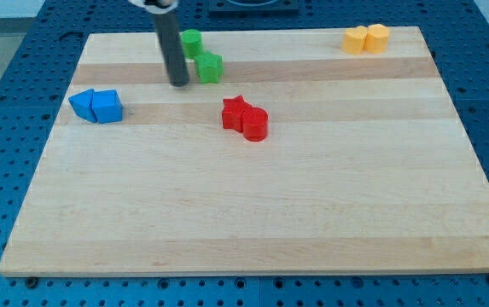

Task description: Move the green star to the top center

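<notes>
The green star (209, 67) lies in the upper left part of the wooden board (253, 213), with a green cylinder-like block (192, 42) just above and left of it. My tip (178, 83) rests on the board just left of the green star, a small gap between them. The rod rises from it to the view's top, passing left of the green cylinder.
A red star (235, 112) touches a red cylinder (255, 124) near the centre. Two blue blocks (96, 106) sit together at the left. Two yellow blocks (366, 39) sit together at the top right corner.
</notes>
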You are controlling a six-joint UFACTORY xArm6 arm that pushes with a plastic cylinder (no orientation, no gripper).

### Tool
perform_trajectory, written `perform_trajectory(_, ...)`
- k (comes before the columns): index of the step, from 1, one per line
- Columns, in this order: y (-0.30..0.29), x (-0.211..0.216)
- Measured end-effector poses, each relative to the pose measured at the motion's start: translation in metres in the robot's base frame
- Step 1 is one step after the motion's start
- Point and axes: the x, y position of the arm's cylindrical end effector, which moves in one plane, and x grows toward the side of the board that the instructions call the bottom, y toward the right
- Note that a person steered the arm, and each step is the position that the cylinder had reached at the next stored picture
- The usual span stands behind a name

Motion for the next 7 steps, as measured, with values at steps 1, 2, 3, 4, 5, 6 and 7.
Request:
perform_trajectory(1, 0.051, -0.016)
perform_trajectory(2, 0.073, -0.042)
perform_trajectory(3, 0.09, -0.048)
perform_trajectory(4, 0.091, -0.04)
perform_trajectory(5, 0.091, -0.048)
perform_trajectory(6, 0.091, -0.071)
perform_trajectory(7, 0.101, -0.075)
